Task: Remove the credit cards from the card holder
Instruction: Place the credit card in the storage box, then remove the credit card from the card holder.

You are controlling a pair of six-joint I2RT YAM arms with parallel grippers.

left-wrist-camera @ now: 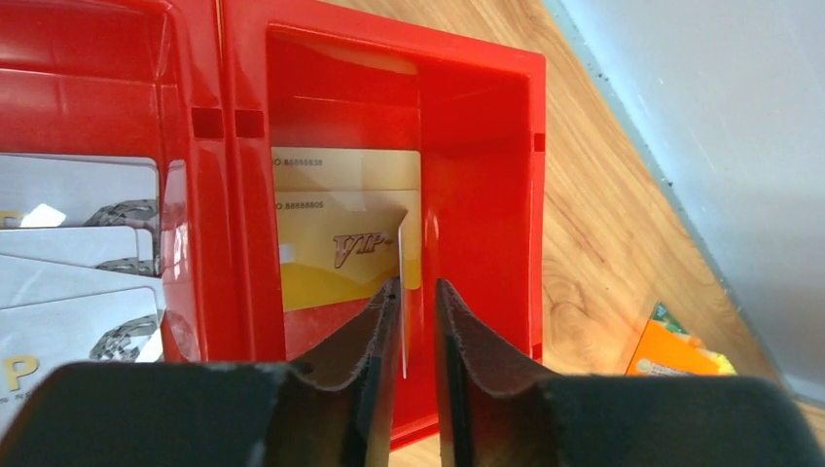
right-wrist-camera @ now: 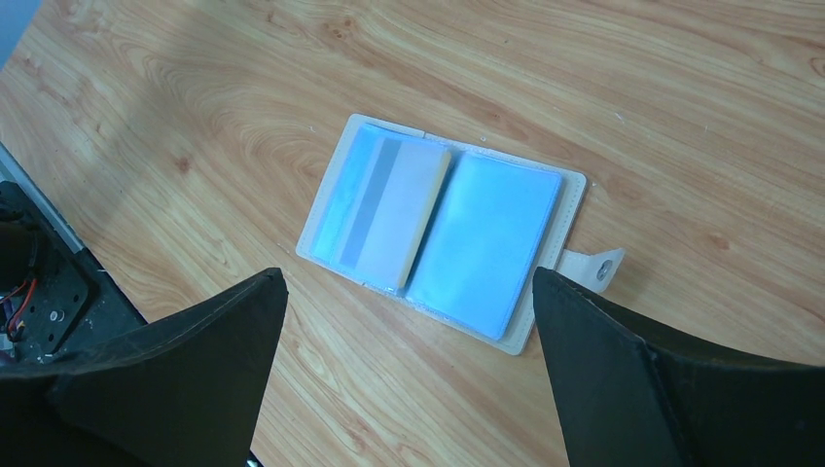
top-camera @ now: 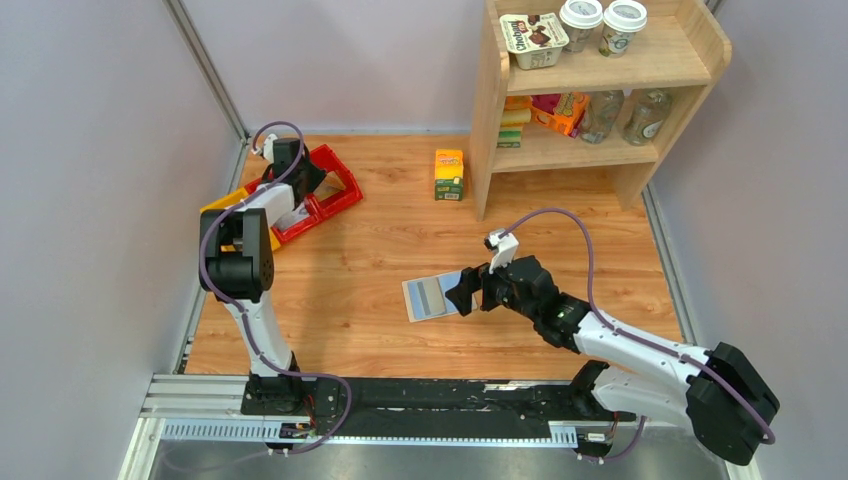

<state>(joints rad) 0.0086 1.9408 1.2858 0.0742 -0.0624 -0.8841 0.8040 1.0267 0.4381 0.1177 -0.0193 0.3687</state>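
The card holder [top-camera: 432,297] lies spread open on the wooden table, light blue inside, with its tab [right-wrist-camera: 593,265] at the right. A whitish credit card [right-wrist-camera: 394,214] with a grey stripe lies on its left half. My right gripper [right-wrist-camera: 409,277] hangs wide open and empty above it, at its right edge in the top view [top-camera: 465,290]. My left gripper [top-camera: 290,165] is over the red bin [left-wrist-camera: 477,195]. Its jaws stand a narrow gap apart, with a thin card [left-wrist-camera: 402,292] edge-on against the left finger and clear of the right one. Gold cards [left-wrist-camera: 340,224] lie in that bin.
White cards [left-wrist-camera: 78,253] lie in the bin's left compartment. A yellow bin [top-camera: 225,215] sits beside the red one [top-camera: 330,190]. A small juice box [top-camera: 449,174] stands mid-back. A wooden shelf [top-camera: 590,80] with cups and bottles stands at the back right. Grey walls enclose the table.
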